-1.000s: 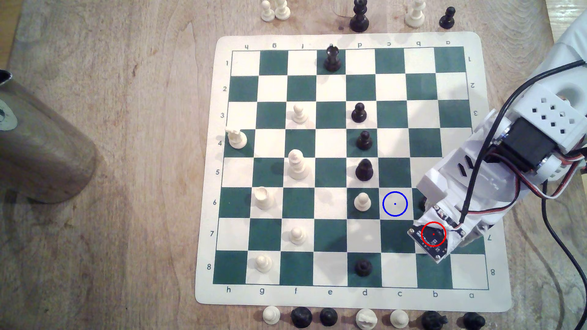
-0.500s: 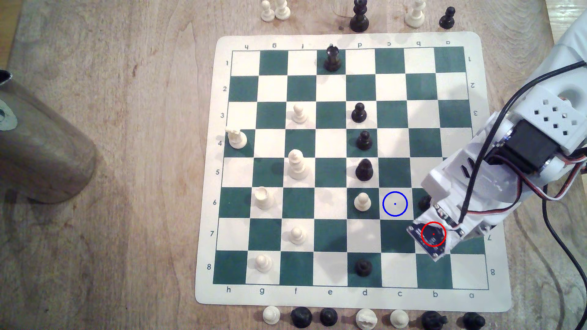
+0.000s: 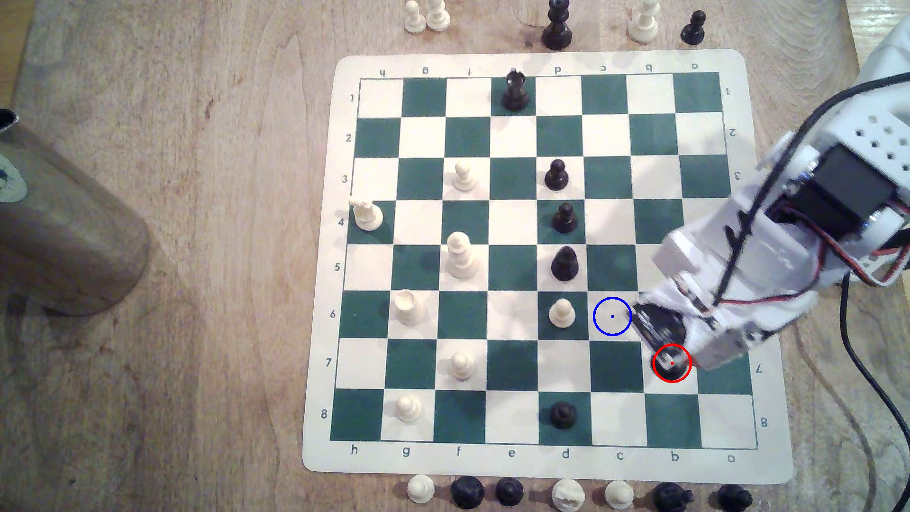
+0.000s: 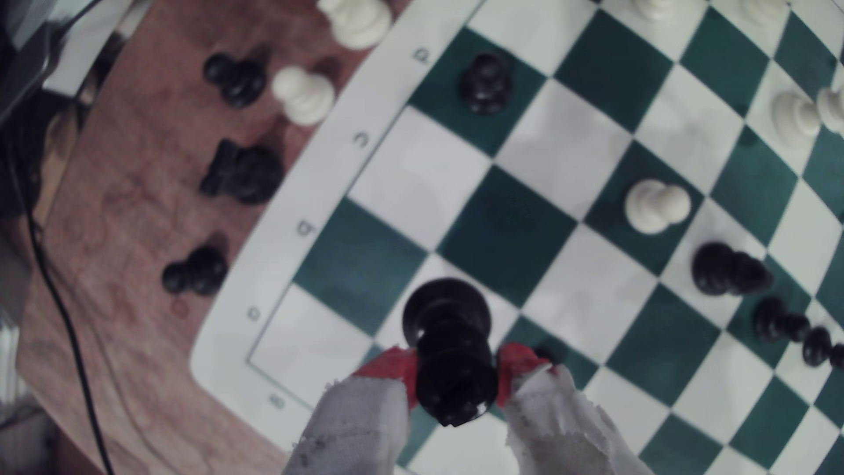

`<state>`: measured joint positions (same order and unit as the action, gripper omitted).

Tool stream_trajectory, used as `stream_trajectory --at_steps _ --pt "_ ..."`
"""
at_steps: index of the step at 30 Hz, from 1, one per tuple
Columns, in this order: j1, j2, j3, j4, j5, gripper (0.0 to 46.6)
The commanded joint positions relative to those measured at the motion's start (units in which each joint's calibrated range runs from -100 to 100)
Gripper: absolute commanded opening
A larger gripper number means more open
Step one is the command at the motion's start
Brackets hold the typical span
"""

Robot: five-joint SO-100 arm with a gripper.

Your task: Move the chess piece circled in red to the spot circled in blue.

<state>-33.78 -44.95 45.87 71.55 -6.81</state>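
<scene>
The chess piece (image 4: 450,347) is tall, glossy and black, and it stands between my red-tipped fingers (image 4: 388,365) in the wrist view. My gripper (image 4: 456,365) is shut on its upper body. From the exterior view only its round base (image 3: 666,375) shows, inside the red ring on a cream square. The gripper (image 3: 670,358) and white wrist cover the rest of it. The spot (image 3: 612,316) is a cream square with a blue ring, one column to the exterior view's left and one row up, with nothing on it.
A white pawn (image 3: 561,313) stands just to the exterior view's left of the spot, with a black piece (image 3: 564,264) above it. Another black piece (image 3: 563,414) sits on row 8. Captured pieces (image 3: 566,494) line the board's lower edge. A black cable (image 3: 866,384) hangs at the right.
The arm and wrist have swung upward in the exterior view. The camera board that covered the red ring now sits over row 6, and the piece's base shows in the ring.
</scene>
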Motion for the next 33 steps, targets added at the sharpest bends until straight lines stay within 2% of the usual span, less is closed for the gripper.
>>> stream_trajectory --at_steps 1,12,21,33 --pt "2.68 1.32 -4.98 -2.18 0.98 2.0" --pt "9.65 4.54 0.28 -8.25 3.76 2.1" --pt "11.99 7.09 3.82 -9.88 5.03 2.1" --pt "12.85 8.7 5.45 -10.46 5.57 2.3"
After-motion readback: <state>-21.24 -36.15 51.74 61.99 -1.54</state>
